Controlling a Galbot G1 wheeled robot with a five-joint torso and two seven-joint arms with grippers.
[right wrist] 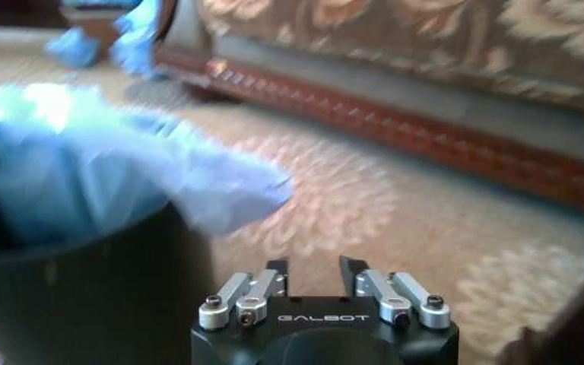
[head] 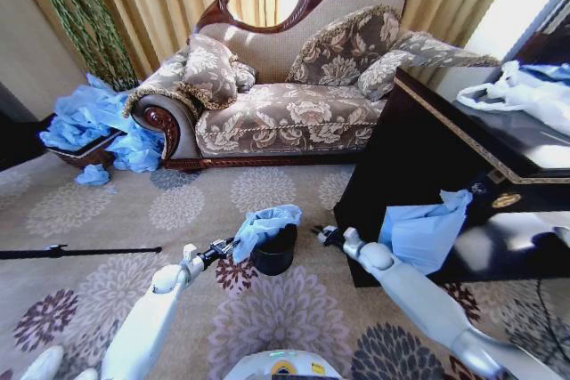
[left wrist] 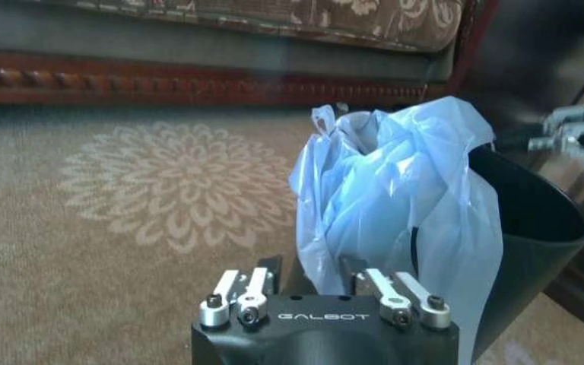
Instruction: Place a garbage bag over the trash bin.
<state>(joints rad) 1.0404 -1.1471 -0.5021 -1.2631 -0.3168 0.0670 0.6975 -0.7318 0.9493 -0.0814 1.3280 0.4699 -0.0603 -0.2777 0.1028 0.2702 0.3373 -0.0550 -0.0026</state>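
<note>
Blue garbage bag (head: 265,222) draped over black trash bin (head: 274,251) — left hand (head: 226,246) open at its edge

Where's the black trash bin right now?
In the head view the trash bin stands on the carpet between the left claw and right claw, the garbage bag draped over its left rim.

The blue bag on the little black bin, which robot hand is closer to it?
Left. The left gripper is right at the garbage bag draped on the trash bin. The right gripper sits open on the bin's other side, apart from the bag.
</note>
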